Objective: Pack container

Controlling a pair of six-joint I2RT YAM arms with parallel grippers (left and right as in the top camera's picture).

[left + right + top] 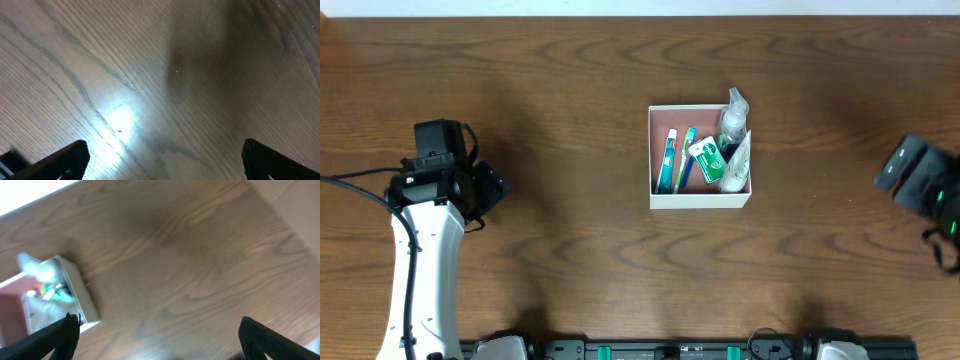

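Right claw point(157, 330) and left claw point(165, 150) are hanging released, empty, well apart from the container point(700, 198); packing is looking finished, so retreat should be skirting its walls

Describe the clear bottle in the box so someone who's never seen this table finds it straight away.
Near the middle of the wooden table sits a white-walled box. In its far right corner is a small bottle, its top poking over the rim. It is the only see-through thing there.
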